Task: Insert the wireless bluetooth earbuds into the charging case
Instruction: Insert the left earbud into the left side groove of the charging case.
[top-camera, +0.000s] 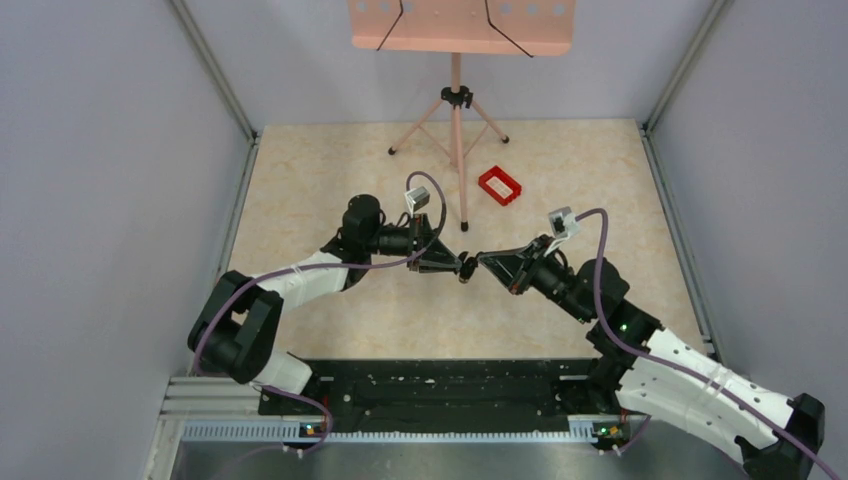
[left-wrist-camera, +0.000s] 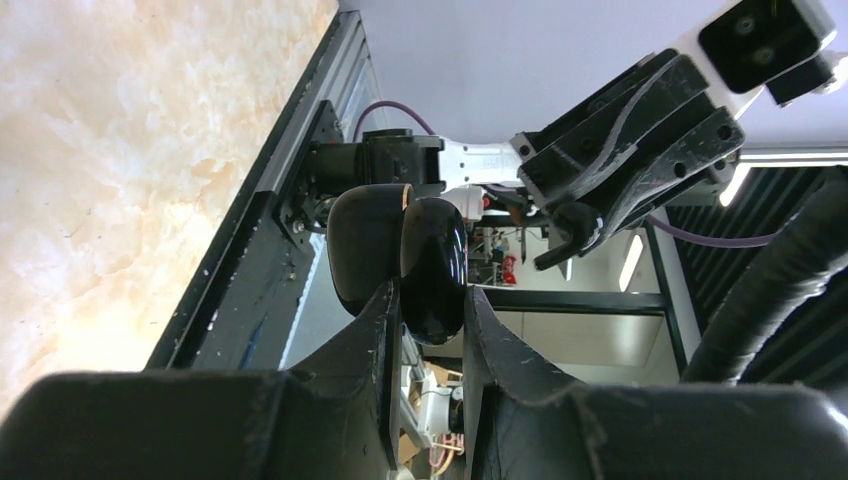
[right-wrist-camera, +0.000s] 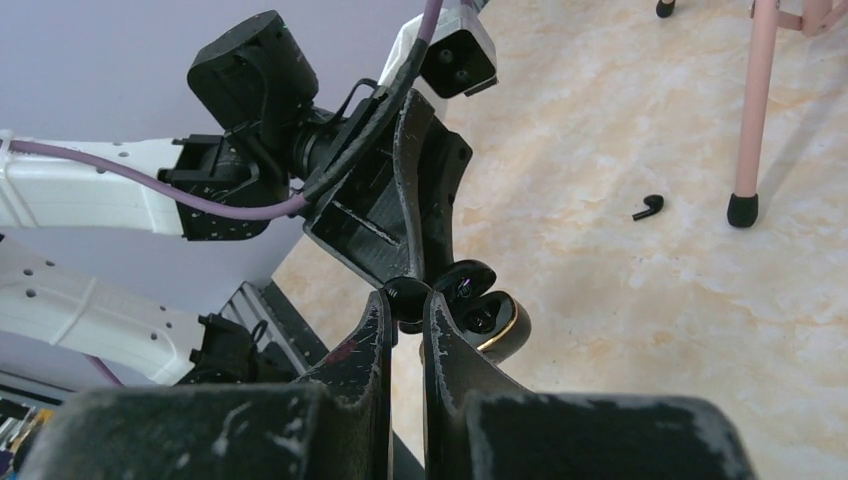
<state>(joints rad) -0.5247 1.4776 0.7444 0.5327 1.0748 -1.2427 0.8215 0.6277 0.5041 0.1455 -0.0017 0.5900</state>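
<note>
While poised tip to tip above the middle of the table (top-camera: 330, 170), gripped the charging case (left-wrist-camera: 435, 260) in the left claw (left-wrist-camera: 430, 300), lid hinged open and clear of the surface, and pinched the first earbud (right-wrist-camera: 405, 293) in the nearly closed right claw (right-wrist-camera: 405, 303), right at the case's open mouth; could not tell whether touching yet. Left the second earbud (right-wrist-camera: 648, 207) lying loose on the table farther off, close to a foot of the pink stand (right-wrist-camera: 745, 120). Judged misalignment the main hazard: tiny, hooked and mostly hidden between the right fingertips, so easily presented at the wrong angle to its pocket and jammed against the rim rather than seated. Reckoned also on a push from the right shoving the glossy case sideways or twisting it in the left claw's narrow hold, perhaps snapping the lid shut or squirting the case out to drop to the table. Feared, too, an early release spilling the earbud past the rim, with only the table below to stop it. Expected the crowding of the two claws to risk a knock.
</note>
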